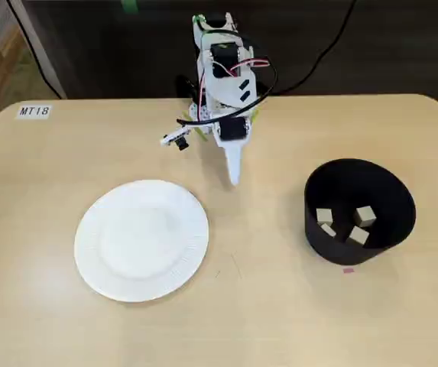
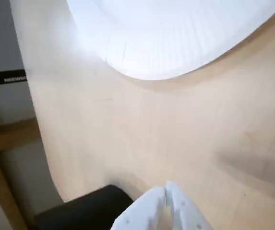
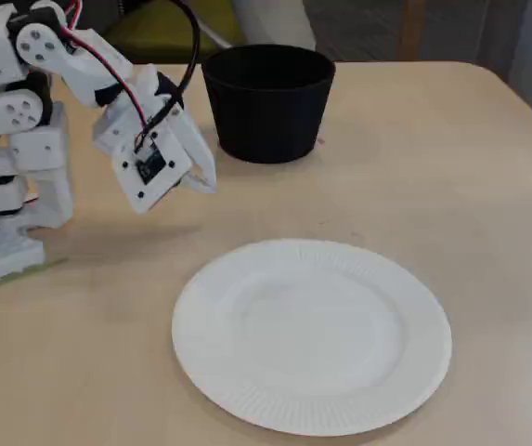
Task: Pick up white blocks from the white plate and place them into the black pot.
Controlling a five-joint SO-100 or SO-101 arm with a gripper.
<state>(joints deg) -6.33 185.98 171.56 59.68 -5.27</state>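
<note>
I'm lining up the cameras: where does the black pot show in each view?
A fixed view: pot at right, blocks inside.
Wrist view: dark shape at bottom left, likely the pot; unclear.
A fixed view: pot at top centre, behind the plate.
Shared landmark: plate.

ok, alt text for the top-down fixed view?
Round white paper plate lies empty on a tan wooden table; right of it, a matte black cylindrical pot holds small off-white cubes. The white arm's gripper hangs shut between them, holding nothing.
</note>
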